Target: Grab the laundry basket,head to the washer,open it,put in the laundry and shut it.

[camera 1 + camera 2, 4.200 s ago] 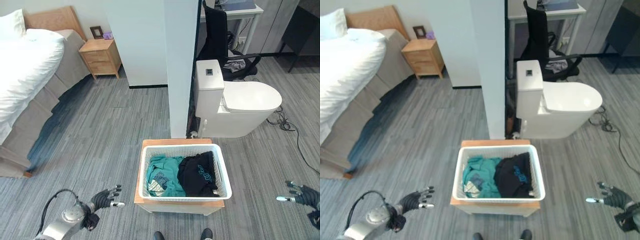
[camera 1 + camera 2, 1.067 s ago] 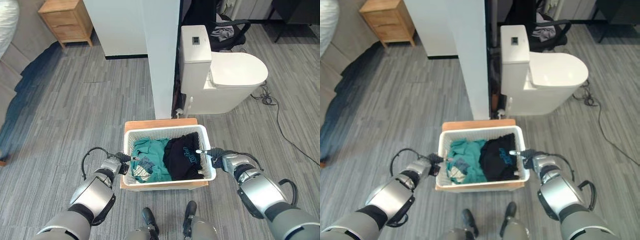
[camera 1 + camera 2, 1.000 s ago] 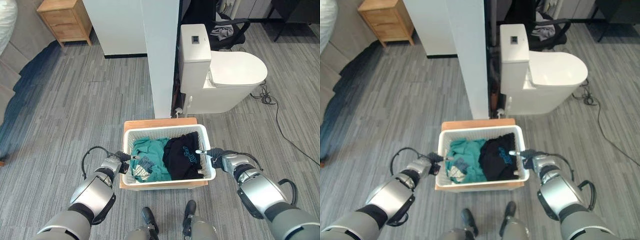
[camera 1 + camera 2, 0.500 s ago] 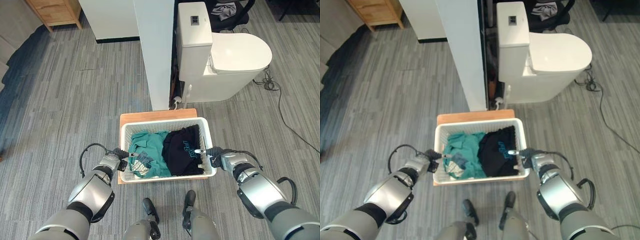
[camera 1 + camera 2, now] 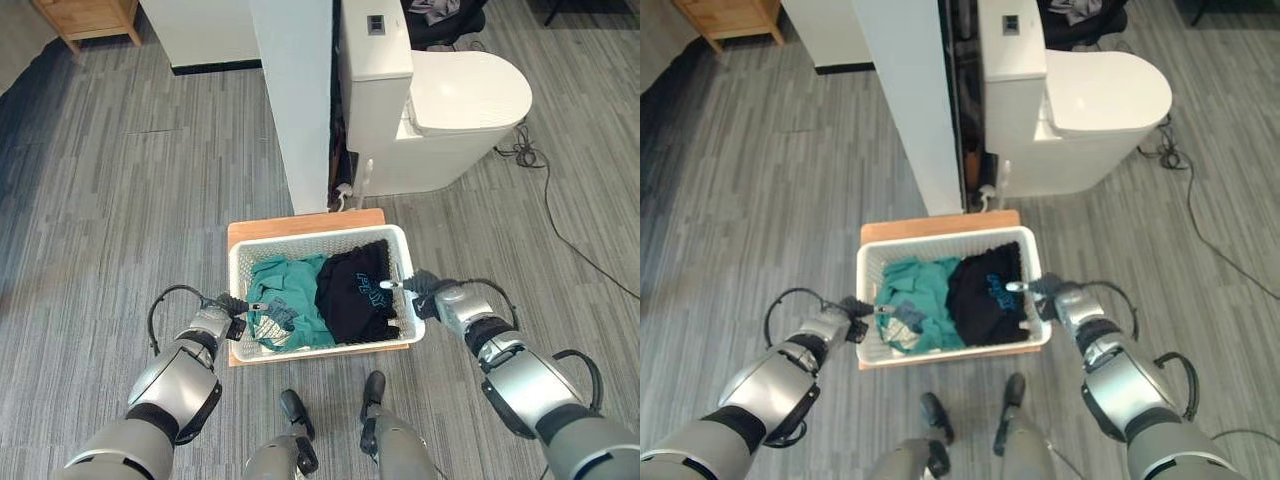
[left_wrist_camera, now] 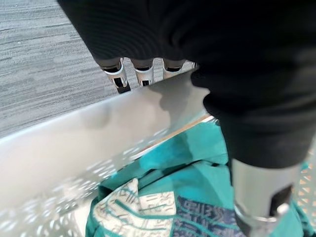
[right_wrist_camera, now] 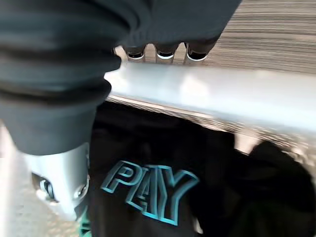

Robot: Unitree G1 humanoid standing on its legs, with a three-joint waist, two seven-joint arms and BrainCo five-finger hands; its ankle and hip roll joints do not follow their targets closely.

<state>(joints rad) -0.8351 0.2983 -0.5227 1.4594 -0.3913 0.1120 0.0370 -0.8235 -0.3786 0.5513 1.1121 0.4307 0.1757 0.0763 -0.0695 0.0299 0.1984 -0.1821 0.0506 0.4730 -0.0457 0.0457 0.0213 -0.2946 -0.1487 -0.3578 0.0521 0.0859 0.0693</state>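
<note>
The white laundry basket (image 5: 316, 238) stands on a low wooden stand (image 5: 300, 221), holding a teal garment (image 5: 280, 300) and a black garment with teal print (image 5: 352, 290). My left hand (image 5: 222, 318) is at the basket's left rim (image 6: 74, 133): its fingers (image 6: 121, 74) reach down the outside and its thumb (image 6: 261, 197) sits inside, above the teal garment (image 6: 163, 197). My right hand (image 5: 432, 292) straddles the right rim (image 7: 222, 91) the same way, fingers (image 7: 165, 53) outside, thumb (image 7: 59, 192) inside over the black garment (image 7: 148, 187).
A white partition wall (image 5: 290, 90) rises just behind the stand, with a white toilet (image 5: 450, 100) to its right. A black cable (image 5: 560, 230) lies on the grey floor at the right. A wooden nightstand (image 5: 85, 15) and an office chair (image 5: 440, 15) stand far back.
Over four seconds both hands came in from wide apart to the basket's side rims. In the last second the camera moved forward and down; the hands stay on the rims.
</note>
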